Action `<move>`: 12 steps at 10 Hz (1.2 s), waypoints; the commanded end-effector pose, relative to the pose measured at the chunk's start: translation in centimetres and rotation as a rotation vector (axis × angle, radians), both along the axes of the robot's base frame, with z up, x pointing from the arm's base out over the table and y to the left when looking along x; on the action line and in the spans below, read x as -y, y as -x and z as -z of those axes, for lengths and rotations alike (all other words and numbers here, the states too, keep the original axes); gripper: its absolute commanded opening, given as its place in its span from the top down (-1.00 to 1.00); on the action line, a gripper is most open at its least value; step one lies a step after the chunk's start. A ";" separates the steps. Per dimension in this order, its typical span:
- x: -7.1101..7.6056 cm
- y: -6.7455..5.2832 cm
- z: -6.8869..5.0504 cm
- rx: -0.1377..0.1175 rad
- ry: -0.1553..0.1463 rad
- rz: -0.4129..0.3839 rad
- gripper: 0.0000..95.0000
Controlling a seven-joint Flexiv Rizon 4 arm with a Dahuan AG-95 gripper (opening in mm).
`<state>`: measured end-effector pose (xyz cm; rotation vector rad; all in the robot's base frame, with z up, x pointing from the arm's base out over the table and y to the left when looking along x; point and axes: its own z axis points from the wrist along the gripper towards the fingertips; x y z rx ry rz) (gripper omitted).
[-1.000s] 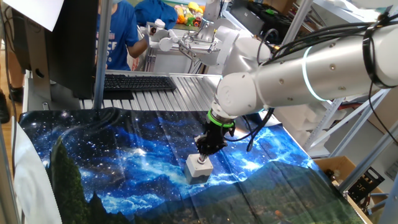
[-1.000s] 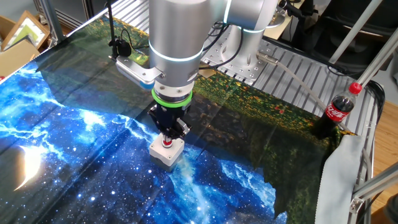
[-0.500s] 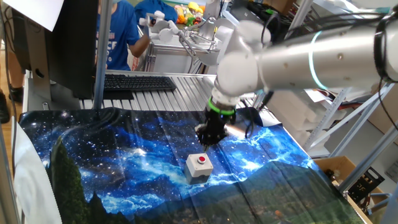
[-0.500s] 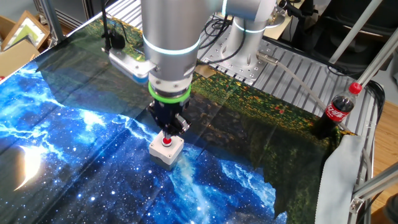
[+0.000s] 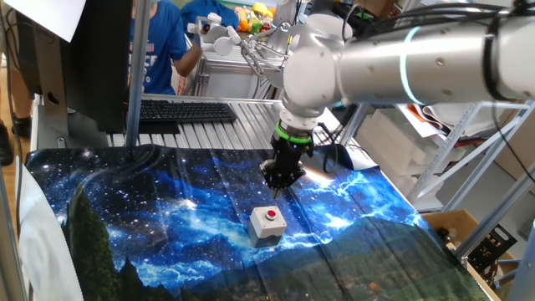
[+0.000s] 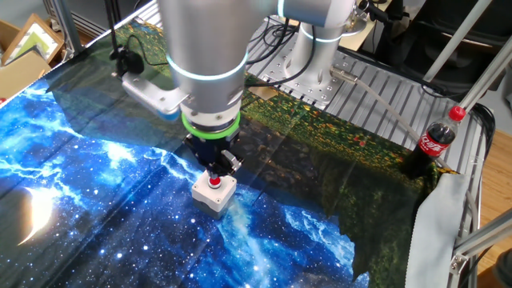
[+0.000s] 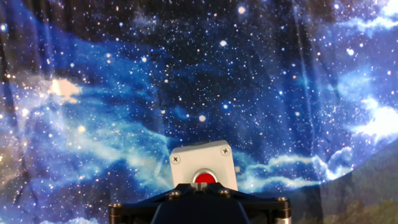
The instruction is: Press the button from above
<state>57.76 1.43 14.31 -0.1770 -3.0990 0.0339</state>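
Observation:
The button (image 5: 272,214) is a small round red cap in the top of a light-grey square box (image 5: 266,227) on the galaxy-print cloth. It also shows in the other fixed view (image 6: 215,180) and low in the hand view (image 7: 204,178). My gripper (image 5: 281,184) hangs a short way above the button and does not touch it. In the other fixed view the gripper (image 6: 214,166) stands just over the red cap. In the hand view the fingertips (image 7: 199,186) meet with no gap and hold nothing.
A cola bottle (image 6: 437,138) stands at the cloth's right edge. A keyboard (image 5: 185,110) lies on the metal rollers behind the cloth. A person in blue (image 5: 159,42) stands at the back. Cables (image 6: 156,60) lie at the far corner.
The gripper was down on the button a second ago. It has lifted straight off it, and the red cap shows again. The box has not moved.

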 end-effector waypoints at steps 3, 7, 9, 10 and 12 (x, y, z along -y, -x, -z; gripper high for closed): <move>0.1 -0.3 -0.2 -0.009 -0.008 -0.011 1.00; 0.2 -0.4 -0.3 -0.010 -0.017 -0.007 1.00; 0.2 -0.4 -0.3 -0.009 -0.017 -0.004 1.00; 0.2 -0.4 -0.3 -0.009 -0.017 -0.004 1.00; 0.2 -0.4 -0.3 -0.009 -0.018 -0.004 1.00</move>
